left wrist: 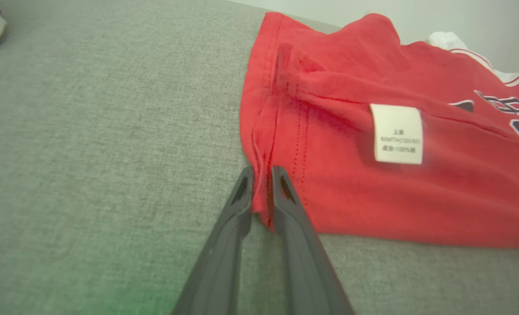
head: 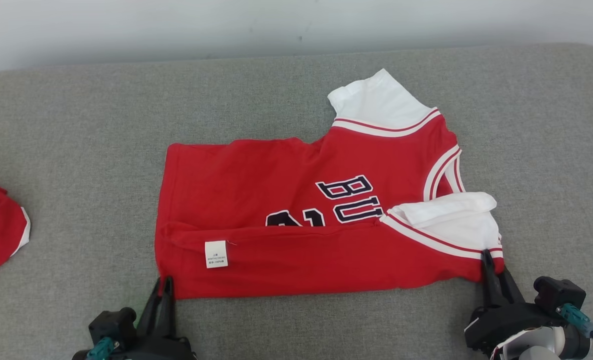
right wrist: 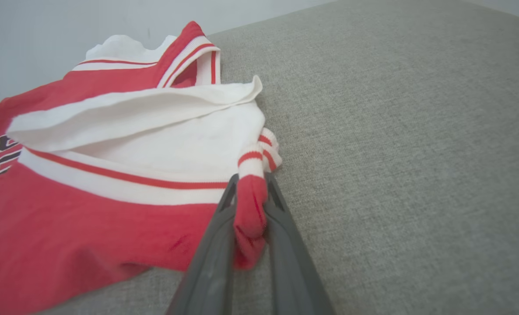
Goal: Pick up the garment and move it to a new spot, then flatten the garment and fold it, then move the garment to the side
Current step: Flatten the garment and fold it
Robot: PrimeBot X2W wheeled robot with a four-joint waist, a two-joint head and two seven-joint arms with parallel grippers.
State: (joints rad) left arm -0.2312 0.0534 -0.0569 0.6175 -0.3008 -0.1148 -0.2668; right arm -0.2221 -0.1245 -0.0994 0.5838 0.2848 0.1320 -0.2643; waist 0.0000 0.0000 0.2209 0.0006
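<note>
A red-and-white cotton jersey (head: 276, 175) lies on a grey fabric cushion (head: 76, 150), its long axis running between the left gripper (head: 162, 284), clamped on its near hem corner, and the right gripper (head: 487, 256), clamped on its near shoulder.

The garment (head: 256, 190), a red jersey with white sleeves, lies flat at the cushion (head: 76, 125) centre, near edge folded over.

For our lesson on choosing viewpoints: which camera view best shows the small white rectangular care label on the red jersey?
The left wrist view: the white care label is close and large, print visible. The head view shows it tiny, on the red jersey's near folded flap. The right wrist view faces the white sleeve end.
</note>
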